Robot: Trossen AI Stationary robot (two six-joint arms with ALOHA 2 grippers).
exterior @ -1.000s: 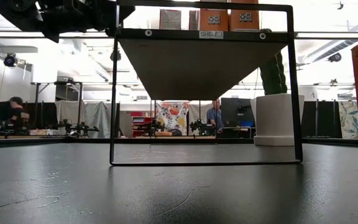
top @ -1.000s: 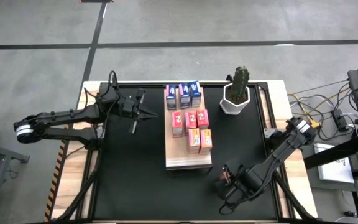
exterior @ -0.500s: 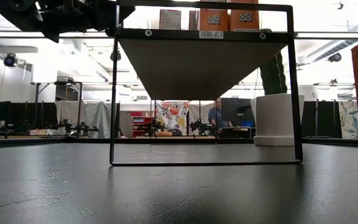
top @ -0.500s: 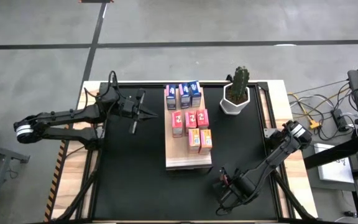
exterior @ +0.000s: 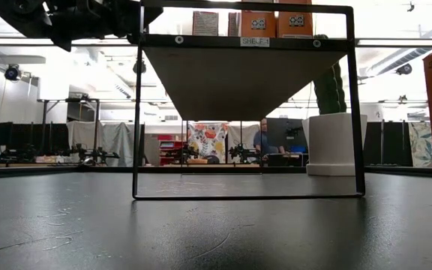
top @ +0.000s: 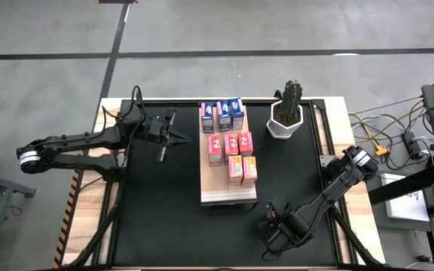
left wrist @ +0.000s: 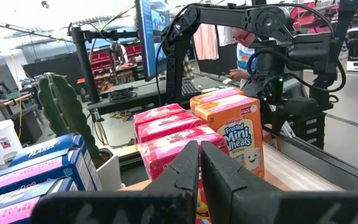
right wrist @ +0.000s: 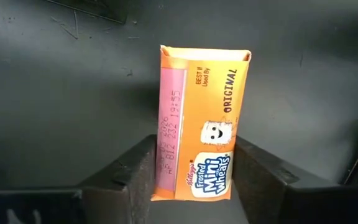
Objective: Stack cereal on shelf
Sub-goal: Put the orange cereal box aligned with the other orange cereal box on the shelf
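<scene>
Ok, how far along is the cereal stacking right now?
Mostly done: eight boxes stand on the shelf, three blue, three pink, two orange. In hand: the right gripper, open, straddles one orange box standing on the black mat, not yet lifted. Left: grip it and place it on the shelf. The left gripper waits shut beside the shelf.

Both arms are dark, built of slim tube-like links joined by rounded joints. The left arm [top: 89,141] carries a pale ring near its outer end, and thin black cables loop above its wrist. The right arm [top: 330,192] has a light band at its upper joint. The left gripper [left wrist: 199,177] has two matte black, wedge-shaped fingers with flat inner faces. The right gripper [right wrist: 191,180] has broad, blocky black fingers [right wrist: 132,177].
</scene>
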